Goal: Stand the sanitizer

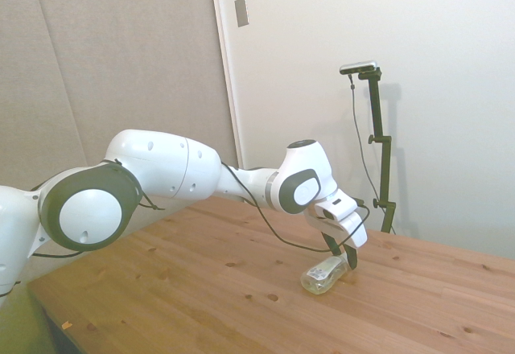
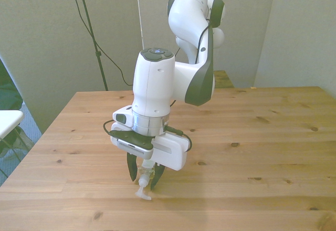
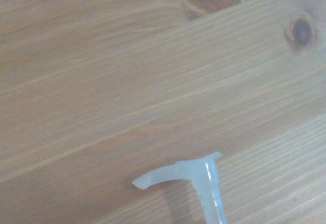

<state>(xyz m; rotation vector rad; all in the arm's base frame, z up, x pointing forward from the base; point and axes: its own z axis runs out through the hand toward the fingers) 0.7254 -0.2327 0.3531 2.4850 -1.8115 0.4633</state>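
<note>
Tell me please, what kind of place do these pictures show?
Probably a robotics lab or test room: a white robot arm mounted at a bare wooden table, plain grey partition walls, and one sanitizer as the only test object.

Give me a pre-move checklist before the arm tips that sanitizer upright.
1. Tool around the sanitizer: ok, fingers sit either side of its neck.
2. Grip firmly closed: not ok, the gripper is set wide open.
3. Sanitizer upright: not ok, it lies tilted on the wooden table.
4. Pump top free: ok, the nozzle sticks out toward the camera in the front view.
5. Bare wood around the bottle: ok.
</note>
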